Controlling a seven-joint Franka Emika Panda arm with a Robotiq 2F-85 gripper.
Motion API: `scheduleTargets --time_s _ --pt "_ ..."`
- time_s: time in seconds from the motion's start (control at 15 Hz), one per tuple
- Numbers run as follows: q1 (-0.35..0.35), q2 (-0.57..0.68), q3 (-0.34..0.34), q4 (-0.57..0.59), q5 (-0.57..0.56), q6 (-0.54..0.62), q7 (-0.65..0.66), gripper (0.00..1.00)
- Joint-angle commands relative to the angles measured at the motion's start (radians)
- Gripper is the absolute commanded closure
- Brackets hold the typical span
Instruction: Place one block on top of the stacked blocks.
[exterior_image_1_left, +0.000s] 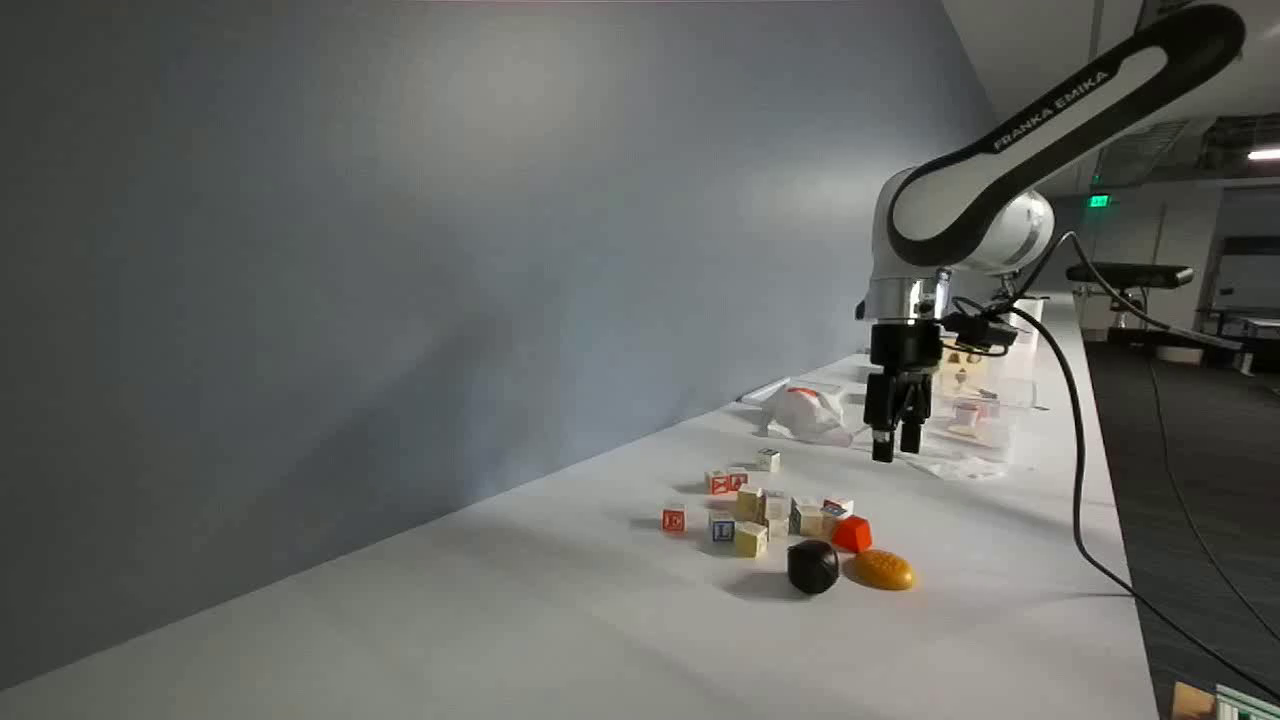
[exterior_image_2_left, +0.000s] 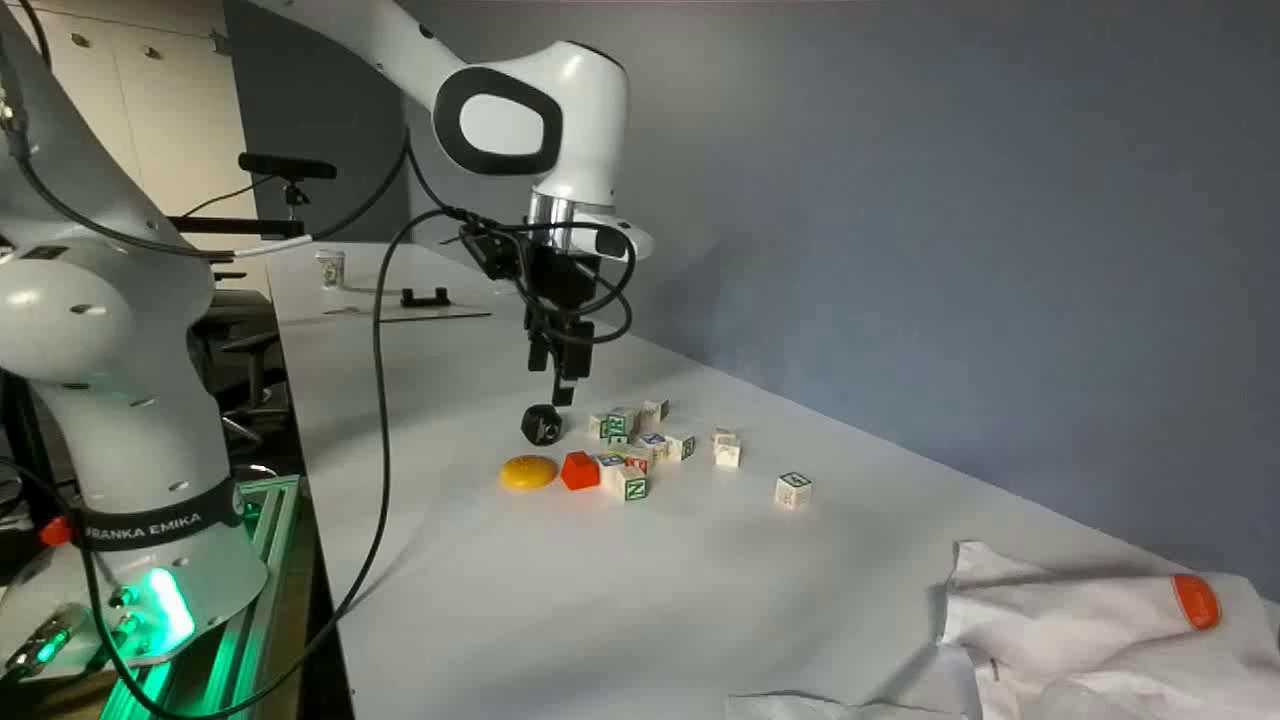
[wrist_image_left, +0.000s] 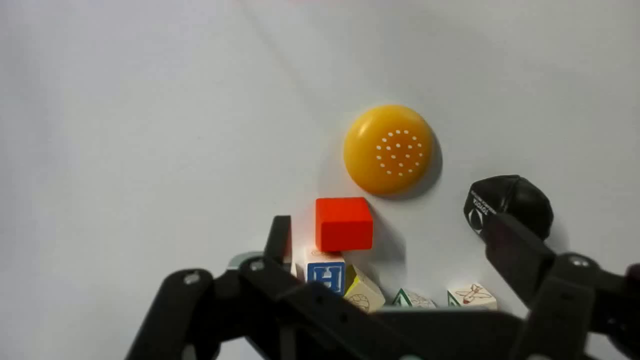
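Note:
Small pale letter blocks lie in a cluster on the table. One short stack, seemingly two blocks high, stands among them in both exterior views (exterior_image_1_left: 776, 512) (exterior_image_2_left: 617, 428). Loose blocks include a red-letter block (exterior_image_1_left: 673, 519), a blue-letter block (exterior_image_1_left: 721, 526) and one set apart (exterior_image_2_left: 793, 490). A plain red block (wrist_image_left: 344, 224) touches or nearly touches a blue H block (wrist_image_left: 326, 275) in the wrist view. My gripper (wrist_image_left: 392, 235) is open and empty; in both exterior views (exterior_image_1_left: 896, 446) (exterior_image_2_left: 553, 378) it points down, above the table. Its body hides part of the cluster in the wrist view.
A black round piece (exterior_image_1_left: 813, 567) and an orange domed piece (exterior_image_1_left: 883, 570) lie beside the cluster. A white crumpled bag (exterior_image_2_left: 1110, 630) and a clear plastic bin (exterior_image_1_left: 970, 425) stand farther along the table. A grey wall (exterior_image_1_left: 450, 300) runs along one side. A cable hangs from the arm.

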Motion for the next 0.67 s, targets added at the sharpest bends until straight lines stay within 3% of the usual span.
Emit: scheduleTargets --time_s 0.0,0.47,0.6 --pt "-0.018 0.001 0.018 0.001 0.007 -0.002 -0.006 0.00" --pt "-0.018 0.001 0.018 0.001 0.007 -0.002 -0.006 0.00" --pt "-0.050 0.036 0.013 0.024 0.008 0.015 0.077 0.00"
